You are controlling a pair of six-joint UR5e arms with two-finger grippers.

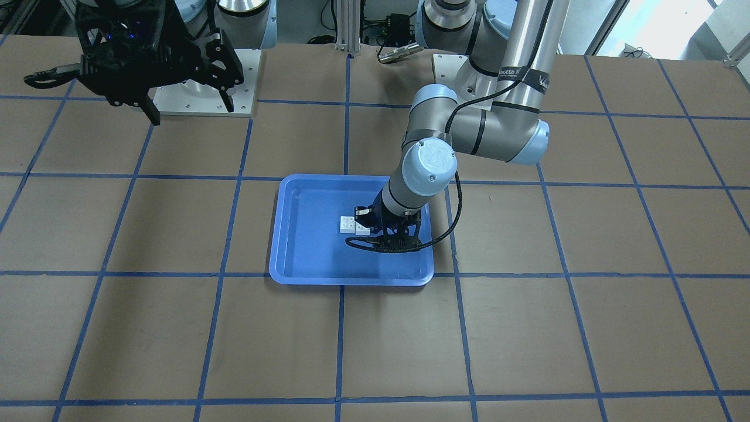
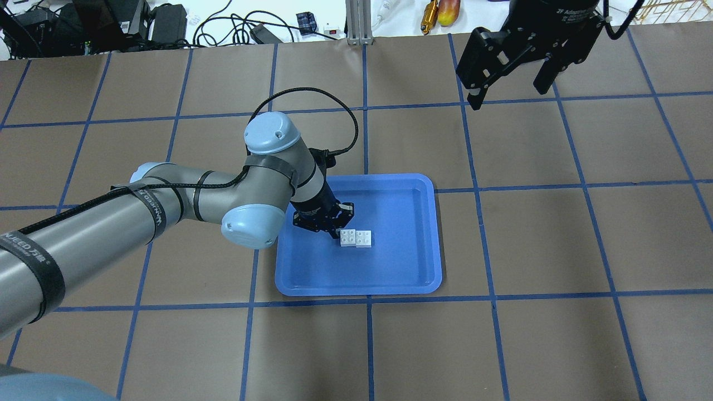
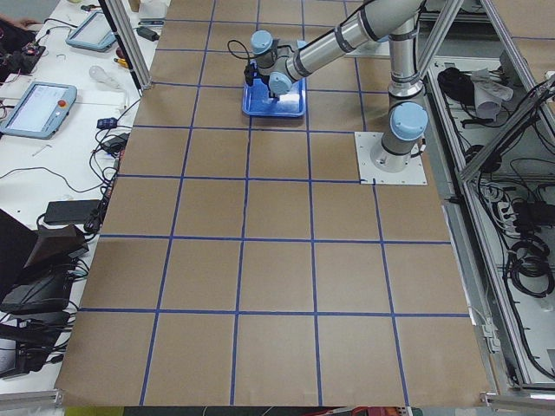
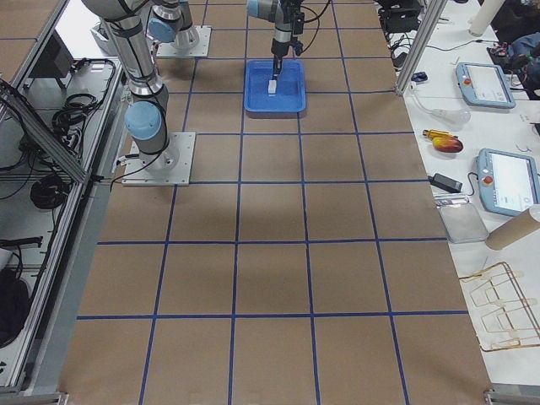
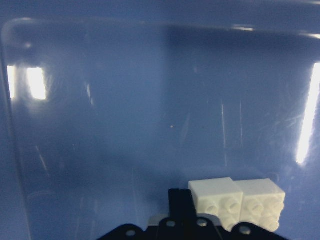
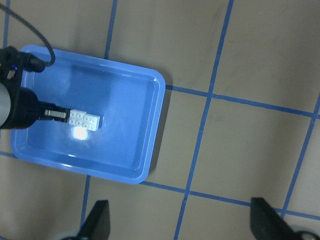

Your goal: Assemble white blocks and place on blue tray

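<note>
Where brown paper ruled into squares by blue tape covers your table, the blue tray lies near its middle, and the white blocks sit joined side by side on its floor. The left gripper touches one end of the pair; it is shut and pinches nothing. The right gripper hangs spread, well apart. Teach pendants lie on your side benches.
</note>
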